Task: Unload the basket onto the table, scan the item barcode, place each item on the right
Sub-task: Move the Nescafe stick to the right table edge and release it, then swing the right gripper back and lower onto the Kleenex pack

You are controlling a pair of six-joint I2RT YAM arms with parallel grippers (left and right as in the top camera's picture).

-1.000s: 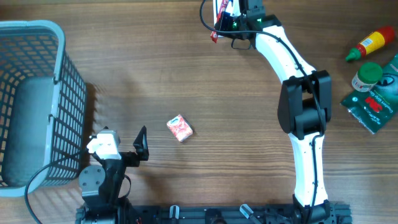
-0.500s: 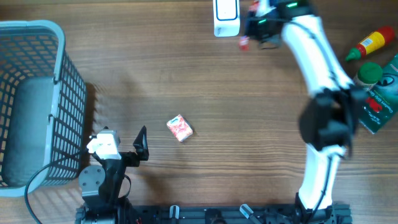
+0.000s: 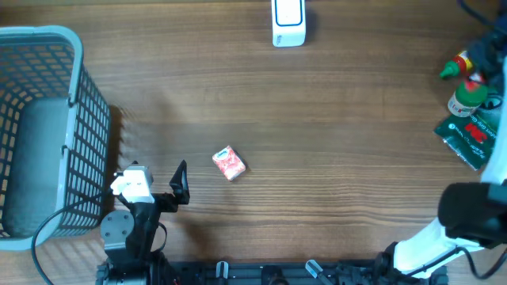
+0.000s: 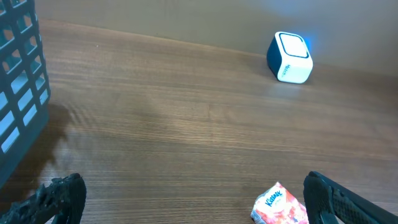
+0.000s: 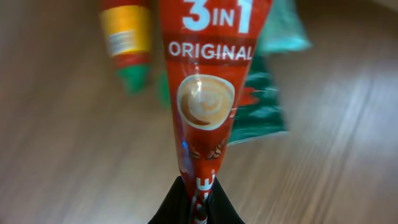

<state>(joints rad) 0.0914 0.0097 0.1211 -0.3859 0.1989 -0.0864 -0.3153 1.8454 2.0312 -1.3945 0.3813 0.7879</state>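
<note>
Right gripper (image 5: pixel 196 202): fingers together, clamped on the bottom edge of a red "3 in 1 Original" coffee sachet (image 5: pixel 205 93). We judge this to be the item to scan. The pinch sits at one end, so the printed length of the sachet stands clear of the fingers and a code on it could face a reader unobstructed.

The sachet hangs over the goods at the right edge of the table (image 3: pixel 348 142). The sauce bottle (image 5: pixel 126 37) and green packet (image 5: pixel 264 93) show blurred behind it. The scanner (image 3: pixel 287 22) stands at the far edge, mid-table, well apart from them. As we judge it, nothing is being presented to the scanner now.

Left gripper (image 4: pixel 193 202): fingers wide apart, holding nothing, parked low near the basket (image 3: pixel 47 119). A pink tissue pack (image 3: pixel 229 164) lies just beside it, not touched. We take this arm to be idle, out of the way.

What the views give:
- The right wrist view alone shows the grip and the sachet's print. We see no barcode on this face.
- The overhead view gives the layout: scanner, basket and tissue pack, plus a green-capped jar (image 3: pixel 467 95) among the goods. The right arm (image 3: pixel 475 214) is a blurred mass at the frame edge, and we cannot pick out its gripper or the sachet with confidence.
- The left wrist view shows the scanner's white face with a blue glow beside it, which the overhead view does not show.
</note>
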